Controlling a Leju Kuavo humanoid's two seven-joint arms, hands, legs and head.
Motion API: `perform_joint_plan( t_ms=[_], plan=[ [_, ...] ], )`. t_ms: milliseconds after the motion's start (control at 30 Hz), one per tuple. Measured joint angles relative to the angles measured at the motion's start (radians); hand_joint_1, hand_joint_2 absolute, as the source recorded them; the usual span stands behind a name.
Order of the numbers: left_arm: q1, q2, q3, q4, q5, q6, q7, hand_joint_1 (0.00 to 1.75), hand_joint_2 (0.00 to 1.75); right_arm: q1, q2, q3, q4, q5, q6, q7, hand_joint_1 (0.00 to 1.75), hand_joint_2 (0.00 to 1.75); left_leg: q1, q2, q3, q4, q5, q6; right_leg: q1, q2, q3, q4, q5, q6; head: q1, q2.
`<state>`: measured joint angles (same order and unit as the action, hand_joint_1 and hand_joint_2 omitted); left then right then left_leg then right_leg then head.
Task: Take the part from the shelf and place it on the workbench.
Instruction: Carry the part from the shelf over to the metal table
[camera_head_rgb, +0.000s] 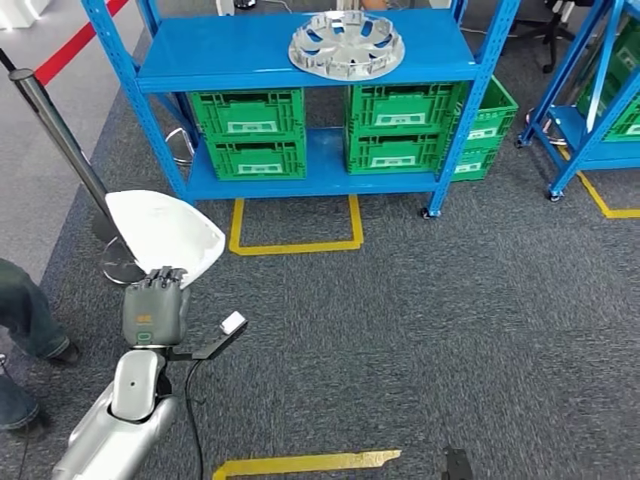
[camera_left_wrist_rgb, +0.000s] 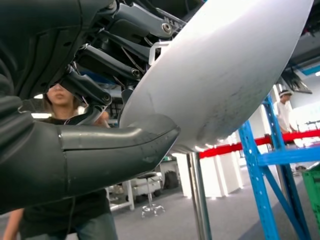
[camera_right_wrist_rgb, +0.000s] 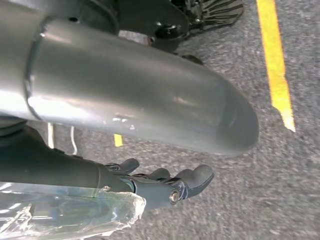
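Note:
The part, a white curved shell (camera_head_rgb: 162, 232), is gripped at its near edge by my left hand (camera_head_rgb: 155, 305), low at the left over the grey carpet. In the left wrist view the thumb (camera_left_wrist_rgb: 94, 155) lies under the white shell (camera_left_wrist_rgb: 226, 65) and the dark fingers close over it. My right hand (camera_right_wrist_rgb: 132, 100) hangs above the carpet with its fingers (camera_right_wrist_rgb: 166, 182) apart from the thumb and nothing in them. The blue shelf (camera_head_rgb: 302, 55) stands ahead, well apart from both hands.
A silver wheel cover (camera_head_rgb: 346, 45) lies on the shelf's top board, with green crates (camera_head_rgb: 249, 130) below. A second blue shelf (camera_head_rgb: 596, 100) stands at the right. A barrier post (camera_head_rgb: 56, 130) and a person's legs (camera_head_rgb: 23, 320) are at the left. Yellow tape (camera_head_rgb: 302, 463) marks the floor.

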<state>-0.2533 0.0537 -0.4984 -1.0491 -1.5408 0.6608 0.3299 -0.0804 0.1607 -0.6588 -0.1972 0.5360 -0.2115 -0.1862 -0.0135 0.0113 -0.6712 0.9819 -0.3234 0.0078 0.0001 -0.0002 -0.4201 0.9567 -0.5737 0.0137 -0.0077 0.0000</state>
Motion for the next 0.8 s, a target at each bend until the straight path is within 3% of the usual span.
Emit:
perform_joint_plan(
  t_ms=[33, 67, 100, 167, 200, 233, 267, 300, 367, 433, 467, 567, 633, 700, 733, 767, 800],
  plan=[
    [0.001, 0.000, 0.001, 0.000, 0.000, 0.001, 0.000, 1.75, 1.75, 0.001, 0.000, 0.000, 0.000, 0.000, 0.000, 0.000, 0.00, 0.00, 0.003, -0.001, -0.004, 0.000, 0.001, -0.006, 0.001, -0.001, -0.013, 0.004, 0.010, -0.006, 0.001, 0.000],
    [0.002, 0.000, 0.002, 0.000, 0.000, 0.001, -0.001, 1.75, 1.75, 0.001, 0.000, 0.000, 0.000, 0.000, 0.000, 0.001, 0.00, 0.00, 0.005, -0.002, -0.010, 0.009, -0.018, -0.013, 0.000, -0.003, -0.023, 0.004, 0.022, -0.014, 0.000, 0.000],
    [0.004, 0.000, 0.003, 0.000, 0.000, 0.001, -0.001, 1.75, 1.75, 0.001, 0.000, 0.000, 0.000, 0.000, 0.000, 0.001, 0.00, 0.00, 0.007, -0.003, -0.019, 0.037, -0.058, -0.019, -0.001, -0.005, -0.035, 0.004, 0.036, -0.022, -0.002, 0.000],
    [0.005, 0.000, 0.004, 0.000, 0.000, 0.001, -0.001, 1.75, 1.75, 0.001, 0.000, 0.000, 0.000, 0.000, 0.000, 0.001, 0.00, 0.00, 0.012, -0.004, -0.042, 0.149, -0.173, -0.029, 0.000, -0.006, -0.060, 0.005, 0.063, -0.032, -0.006, 0.000],
    [0.006, 0.000, 0.005, 0.000, 0.000, 0.001, -0.002, 1.75, 1.75, 0.001, 0.000, 0.000, 0.000, 0.000, 0.000, 0.001, 0.00, 0.00, 0.014, -0.004, -0.052, 0.218, -0.212, -0.032, 0.001, -0.006, -0.075, 0.007, 0.077, -0.032, -0.007, 0.000],
    [0.007, 0.000, 0.005, 0.000, 0.000, 0.001, -0.003, 1.75, 1.75, 0.001, 0.000, 0.000, 0.000, 0.001, 0.000, 0.001, 0.00, 0.00, 0.015, -0.004, -0.055, 0.273, -0.225, -0.035, 0.001, -0.006, -0.092, 0.010, 0.090, -0.032, -0.007, 0.000],
    [0.008, 0.000, 0.006, 0.000, 0.000, 0.001, -0.006, 1.75, 1.75, 0.001, 0.000, 0.000, 0.000, 0.001, 0.000, 0.001, 0.00, 0.00, 0.017, -0.004, -0.047, 0.302, -0.214, -0.036, 0.001, -0.006, -0.111, 0.014, 0.101, -0.031, -0.007, 0.000],
    [0.010, -0.002, 0.009, 0.000, 0.000, 0.002, -0.016, 1.75, 1.75, 0.001, 0.000, 0.000, 0.000, 0.002, 0.000, 0.001, 0.00, 0.00, 0.018, -0.004, -0.023, 0.297, -0.188, -0.035, 0.002, -0.006, -0.131, 0.020, 0.111, -0.029, -0.007, 0.000],
    [0.013, -0.012, 0.026, 0.000, 0.000, 0.003, -0.053, 1.75, 1.75, 0.002, 0.000, 0.000, 0.000, 0.004, 0.000, 0.002, 0.00, 0.00, 0.018, -0.005, 0.071, 0.194, -0.153, -0.026, 0.002, -0.004, -0.164, 0.032, 0.128, -0.024, -0.007, 0.000],
    [0.017, -0.028, 0.061, 0.000, 0.001, 0.005, -0.113, 1.75, 1.75, 0.002, 0.000, 0.000, 0.000, 0.008, 0.000, 0.002, 0.00, 0.00, 0.013, -0.006, 0.170, 0.056, -0.176, -0.013, 0.004, -0.003, -0.183, 0.040, 0.142, -0.015, -0.006, 0.000],
    [0.019, -0.038, 0.084, 0.000, 0.001, 0.006, -0.147, 1.75, 1.75, 0.002, 0.000, 0.000, 0.000, 0.011, 0.000, 0.002, 0.00, 0.00, 0.010, -0.007, 0.194, 0.014, -0.192, -0.007, 0.003, -0.003, -0.189, 0.041, 0.149, -0.009, -0.006, 0.000],
    [0.033, -0.074, 0.155, 0.000, 0.001, 0.007, -0.225, 1.75, 1.75, 0.003, 0.000, 0.000, 0.000, 0.020, 0.002, 0.002, 0.00, 0.00, 0.007, -0.004, 0.191, -0.016, -0.181, 0.011, -0.003, -0.003, -0.205, 0.050, 0.155, 0.008, -0.006, 0.000],
    [0.040, -0.094, 0.195, 0.000, 0.001, 0.007, -0.248, 1.75, 1.75, 0.006, 0.000, 0.000, 0.000, 0.024, 0.002, 0.002, 0.00, 0.00, 0.008, -0.002, 0.174, -0.022, -0.160, 0.024, -0.005, -0.002, -0.241, 0.128, 0.095, 0.016, -0.002, 0.000],
    [0.047, -0.110, 0.227, 0.000, 0.001, 0.006, -0.265, 1.75, 1.75, 0.008, 0.000, 0.000, 0.000, 0.029, 0.002, 0.002, 0.00, 0.00, 0.006, -0.001, 0.150, -0.020, -0.141, 0.030, -0.005, -0.001, -0.290, 0.264, 0.011, 0.023, 0.001, 0.000],
    [0.051, -0.116, 0.239, 0.000, 0.001, 0.005, -0.273, 1.75, 1.75, 0.009, 0.000, 0.000, 0.000, 0.032, 0.002, 0.002, 0.00, 0.00, 0.005, -0.001, 0.138, -0.020, -0.133, 0.029, -0.006, -0.001, -0.302, 0.313, -0.012, 0.026, 0.001, 0.000],
    [0.056, -0.123, 0.251, 0.000, 0.001, 0.004, -0.279, 1.75, 1.75, 0.010, 0.000, 0.000, 0.000, 0.035, 0.002, 0.002, 0.00, 0.00, 0.005, -0.001, 0.128, -0.019, -0.125, 0.028, -0.007, -0.001, -0.297, 0.329, -0.017, 0.028, 0.001, 0.000],
    [0.060, -0.129, 0.261, 0.000, 0.001, 0.003, -0.284, 1.75, 1.75, 0.011, 0.000, 0.000, 0.000, 0.038, 0.002, 0.002, 0.00, 0.00, 0.005, -0.001, 0.118, -0.018, -0.118, 0.026, -0.009, -0.002, -0.270, 0.303, -0.005, 0.030, 0.002, 0.000]
  ],
)
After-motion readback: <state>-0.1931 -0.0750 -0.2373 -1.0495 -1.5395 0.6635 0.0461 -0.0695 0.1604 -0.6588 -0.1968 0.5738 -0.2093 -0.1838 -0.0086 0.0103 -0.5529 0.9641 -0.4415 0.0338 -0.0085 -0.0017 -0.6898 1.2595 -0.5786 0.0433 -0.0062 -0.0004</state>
